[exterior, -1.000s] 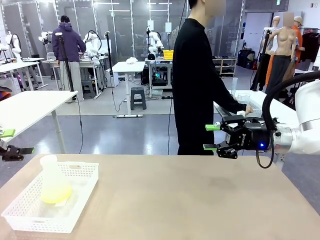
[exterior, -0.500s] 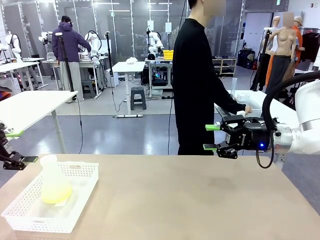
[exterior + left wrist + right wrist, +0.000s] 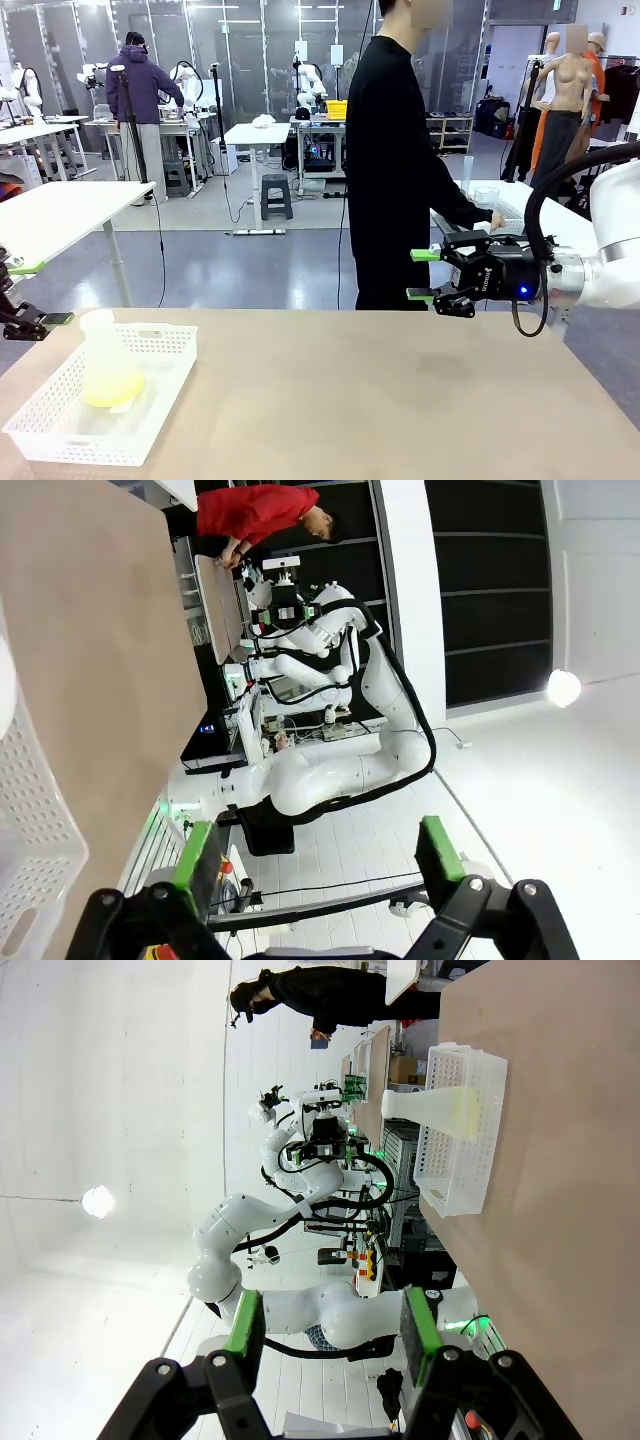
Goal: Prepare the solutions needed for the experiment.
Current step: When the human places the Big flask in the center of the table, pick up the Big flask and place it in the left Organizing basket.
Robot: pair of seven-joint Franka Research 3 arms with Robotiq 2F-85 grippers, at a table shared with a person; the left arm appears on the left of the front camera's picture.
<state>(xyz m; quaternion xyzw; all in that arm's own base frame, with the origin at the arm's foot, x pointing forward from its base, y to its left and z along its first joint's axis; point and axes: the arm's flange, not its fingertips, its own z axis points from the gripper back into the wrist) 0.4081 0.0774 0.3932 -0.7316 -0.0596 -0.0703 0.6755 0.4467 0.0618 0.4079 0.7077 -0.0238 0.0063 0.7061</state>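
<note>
A conical flask (image 3: 103,358) stands in a white mesh basket (image 3: 160,395) at the table's near left. The solutions are the shallow pale yellow-green liquid (image 3: 110,388) in its bottom. My left gripper (image 3: 40,293) hovers open just left of the basket, off the table's left edge, with nothing between its green pads. In the left wrist view the gripper (image 3: 318,850) is open beside the basket's wall (image 3: 30,820). My right gripper (image 3: 423,275) hangs open and empty above the table's far right edge. From the right wrist, the gripper (image 3: 332,1325) faces the flask (image 3: 425,1105) and basket (image 3: 470,1140) far off.
A person in black (image 3: 395,170) stands at the far side, turned toward a side table (image 3: 560,225) at the right with a hand on it. The brown tabletop (image 3: 380,400) stretches bare between the basket and the right arm.
My left gripper has come in from the left edge, toward the basket. The right gripper, the flask and the basket have not moved.
</note>
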